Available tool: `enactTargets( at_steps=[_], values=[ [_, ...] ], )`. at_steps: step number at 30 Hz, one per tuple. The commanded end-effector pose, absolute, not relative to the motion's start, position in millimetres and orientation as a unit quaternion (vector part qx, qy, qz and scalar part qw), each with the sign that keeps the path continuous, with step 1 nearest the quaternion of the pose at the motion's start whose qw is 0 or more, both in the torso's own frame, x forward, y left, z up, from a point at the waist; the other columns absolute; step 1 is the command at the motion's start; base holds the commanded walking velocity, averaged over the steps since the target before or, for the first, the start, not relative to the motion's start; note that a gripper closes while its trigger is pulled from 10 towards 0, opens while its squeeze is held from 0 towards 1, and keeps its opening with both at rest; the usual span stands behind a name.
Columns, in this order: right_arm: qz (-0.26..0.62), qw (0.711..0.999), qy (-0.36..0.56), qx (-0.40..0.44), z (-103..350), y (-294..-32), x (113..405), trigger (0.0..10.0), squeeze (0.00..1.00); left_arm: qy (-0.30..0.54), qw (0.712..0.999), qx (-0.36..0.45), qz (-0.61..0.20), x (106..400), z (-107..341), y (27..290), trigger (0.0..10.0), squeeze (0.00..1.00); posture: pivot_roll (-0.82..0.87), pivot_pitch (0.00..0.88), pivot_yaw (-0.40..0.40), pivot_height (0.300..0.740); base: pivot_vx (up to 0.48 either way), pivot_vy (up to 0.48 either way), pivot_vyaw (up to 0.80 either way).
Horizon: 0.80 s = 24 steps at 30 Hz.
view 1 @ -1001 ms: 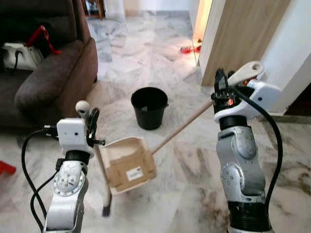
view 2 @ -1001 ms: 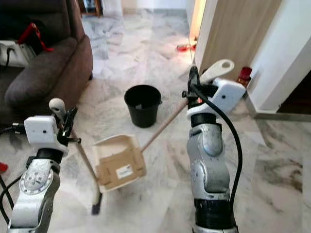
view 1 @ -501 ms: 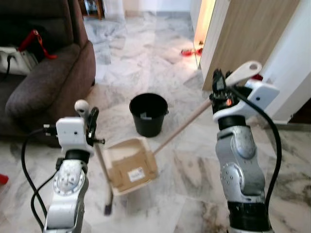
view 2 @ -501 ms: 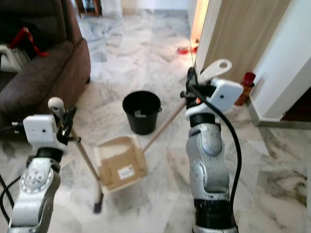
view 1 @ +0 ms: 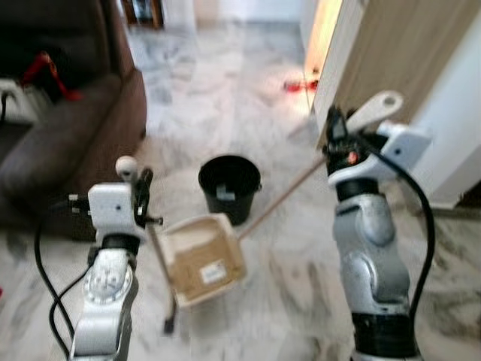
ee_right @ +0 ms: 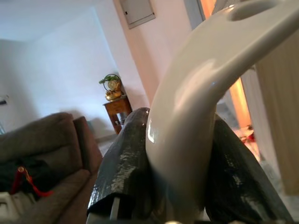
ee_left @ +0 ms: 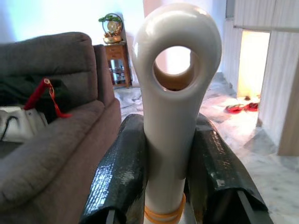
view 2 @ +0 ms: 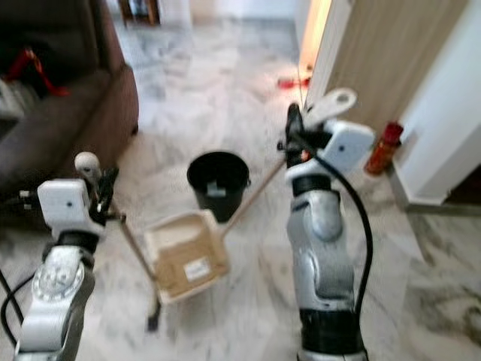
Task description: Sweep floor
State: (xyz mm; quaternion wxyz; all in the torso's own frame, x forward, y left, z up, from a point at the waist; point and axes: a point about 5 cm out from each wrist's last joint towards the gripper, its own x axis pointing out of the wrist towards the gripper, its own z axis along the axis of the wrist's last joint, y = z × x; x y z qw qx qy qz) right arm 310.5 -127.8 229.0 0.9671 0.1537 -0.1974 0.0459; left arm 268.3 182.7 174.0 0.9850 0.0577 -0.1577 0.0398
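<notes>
Broom (view 1: 161,278) hangs from the left claw (view 1: 140,197), whose two fingers (ee_left: 122,172) pinch the white looped top of its handle; the thin stick slants down below that claw to a dark head just above the marble floor (view 1: 225,83). Dustpan (view 1: 201,257), cream with a brown cardboard sheet and a white label lying inside, hangs above the floor just beside the broom stick, between the two arms. Its long wooden handle (view 1: 282,201) rises at a slant up to the right claw (view 1: 336,131), which is clamped around the white curved grip (ee_right: 205,102) at the handle's end, one finger (ee_right: 124,163) on each side. A black bucket (view 1: 229,186) stands upright on the floor beyond the dustpan, ahead of both claws and apart from the pan's rim. A brown sofa (view 1: 68,150) lies out past the left claw, with a red strap (view 1: 45,71) on its seat. A wooden door (view 1: 398,53) stands beyond the right claw, and a red bottle (view 2: 383,148) rests near the wall there.
</notes>
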Motion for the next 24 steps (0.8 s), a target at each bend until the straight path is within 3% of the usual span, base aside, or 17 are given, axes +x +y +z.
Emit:
enactTargets(
  at_steps=[1, 24],
  values=[
    [0.05, 0.957, -0.233, 0.168, 245.0, -130.1, 305.6, 10.0, 0.0, -0.19, 0.98, 0.049, 0.028, 266.4, 185.6, 175.9, 10.0, 0.0, 0.0, 0.104, 0.037, 0.74, 0.379, 0.0, 0.0],
    [0.066, 0.953, -0.238, 0.176, 249.2, -123.8, 303.8, 10.0, 0.0, -0.194, 0.979, 0.051, 0.023, 267.1, 187.5, 175.9, 10.0, 0.0, 0.0, 0.072, 0.042, 0.74, 0.378, 0.0, 0.0]
  ],
)
